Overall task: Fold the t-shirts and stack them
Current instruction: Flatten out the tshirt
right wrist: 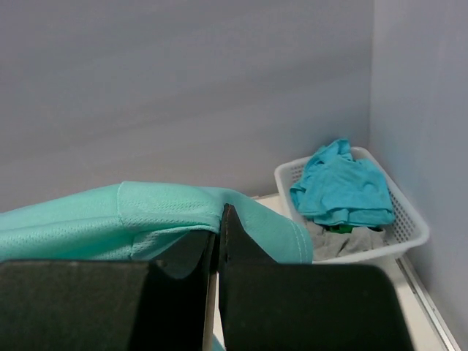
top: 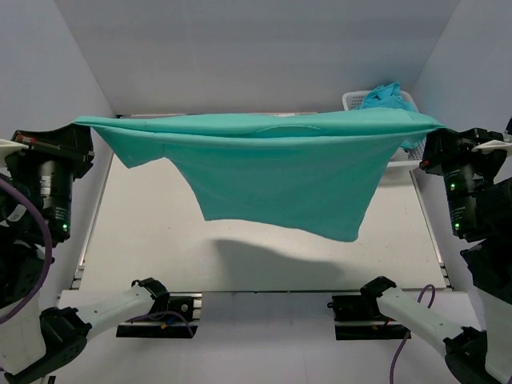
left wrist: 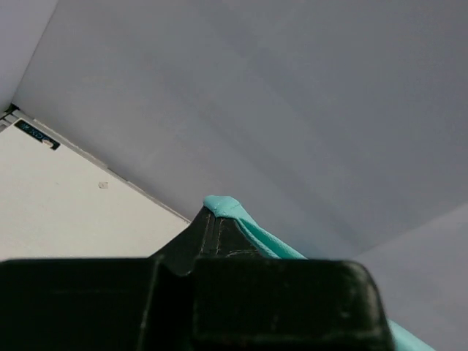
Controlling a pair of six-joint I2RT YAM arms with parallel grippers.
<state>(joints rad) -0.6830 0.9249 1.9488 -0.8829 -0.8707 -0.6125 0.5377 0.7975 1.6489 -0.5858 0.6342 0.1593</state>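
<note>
- Teal cotton, thin and floppy: the t-shirt [top: 280, 176] hangs in the air over the counter [top: 160, 240], strung out between the two arms. The top edge is pulled fairly straight and the rest droops in a loose curve. It looks clear of the counter, with its shadow underneath.
- On one end the left fingers [left wrist: 213, 232] are pinched all the way closed on a top corner. A little nub of teal pokes out past the tips in the left wrist view.
- On the other end the right fingers [right wrist: 228, 238] are closed tight too, with a stitched hem folded over the tips.
- Handling-wise I'd say it weighs next to nothing and has zero stiffness, so it'll sag, swing and bunch wherever it isn't held. It's not fragile, but thin fabric like this could creep out of a pinch if it's stretched too hard.
- The best places to hold are probably corners and hems, where the cloth is doubled up.
- The white mesh basket [right wrist: 409, 230] sits in the far right corner of the counter. It has a crumpled teal shirt [right wrist: 340, 183] on top and something grey [right wrist: 344, 238] with a bit of green under that. I can't tell what those are.
</note>
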